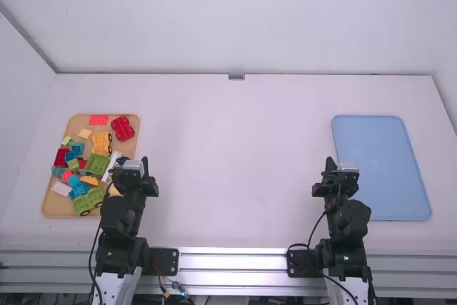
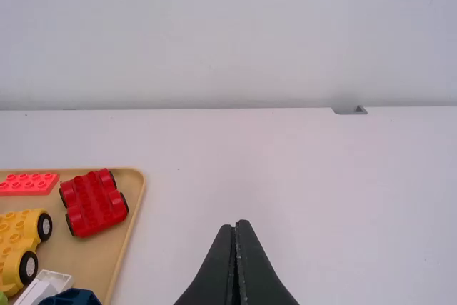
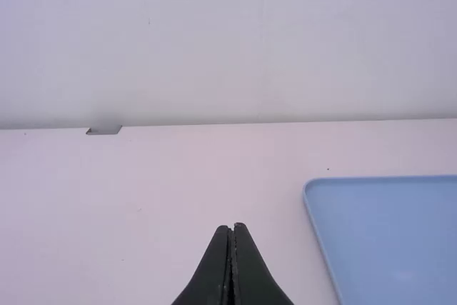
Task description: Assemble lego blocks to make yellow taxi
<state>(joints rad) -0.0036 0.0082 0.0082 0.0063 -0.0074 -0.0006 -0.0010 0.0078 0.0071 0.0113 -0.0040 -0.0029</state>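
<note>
While both arms stand at the near side of a white table (image 1: pixel 228 176), the left gripper (image 1: pixel 132 172) and the right gripper (image 1: pixel 341 174) each have their jaws pressed together. On the left, a tan tray (image 1: pixel 53 203) holds a yellow wheeled block (image 1: pixel 101 143), near a red wheeled block (image 1: pixel 123 128) and among loose multicoloured bricks (image 1: pixel 78 189); a plain blue tray (image 1: pixel 385 169) lies at the right.

Black joints stack above a white lower link (image 1: pixel 116 288) on the left arm (image 1: pixel 123 213) and right arm (image 1: pixel 348 221) alike — each topped by a pale grey block (image 1: pixel 133 165). A thin black cable (image 1: pixel 91 256) bows beside the left, others beside the right; matte black fingers (image 2: pixel 214 276) taper to narrow points — plain and unmarked.
</note>
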